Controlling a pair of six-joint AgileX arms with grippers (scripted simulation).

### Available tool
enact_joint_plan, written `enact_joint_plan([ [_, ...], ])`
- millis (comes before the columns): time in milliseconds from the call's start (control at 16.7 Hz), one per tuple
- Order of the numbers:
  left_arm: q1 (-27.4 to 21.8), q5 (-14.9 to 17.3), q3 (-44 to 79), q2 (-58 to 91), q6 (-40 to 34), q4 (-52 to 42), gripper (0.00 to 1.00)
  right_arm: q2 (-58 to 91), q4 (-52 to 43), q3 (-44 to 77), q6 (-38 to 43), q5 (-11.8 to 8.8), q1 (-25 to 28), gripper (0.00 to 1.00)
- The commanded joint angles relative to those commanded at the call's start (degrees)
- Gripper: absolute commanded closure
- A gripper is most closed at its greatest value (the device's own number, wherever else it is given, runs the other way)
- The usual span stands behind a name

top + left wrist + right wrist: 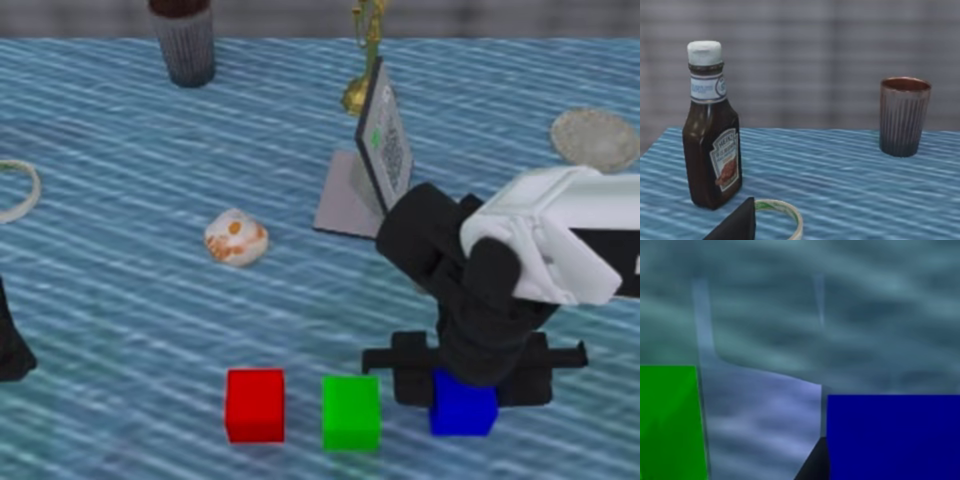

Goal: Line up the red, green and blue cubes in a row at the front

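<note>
Blue rippled table (120, 200) carries our row along its front edge: red cube (255, 404), green cube (351, 411), then blue cube (464, 408) under our right gripper (470, 385); whether its claw grips or has let go, we cannot tell. Placing blue looks like the step; next likely calls for releasing and lifting clear. Farther back, our left arm (12, 345) sits parked at the left edge.

green cube (351, 412) beside blue cube (464, 411), narrow gap

The brown sauce bottle (711, 135) carries a label (725, 159) that seems to read "Heinz"; its smaller print and neck band cannot be read.
</note>
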Motion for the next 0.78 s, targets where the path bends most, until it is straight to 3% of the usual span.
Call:
enact_joint_plan([
  [300,0.00,0.00,0.00,0.00,0.00,0.00,0.00,0.46,0.95,-0.74,0.08,0.05,0.05,1.00],
  [780,0.00,0.00,0.00,0.00,0.00,0.00,0.00,0.46,0.95,-0.74,0.08,0.05,0.05,0.40],
])
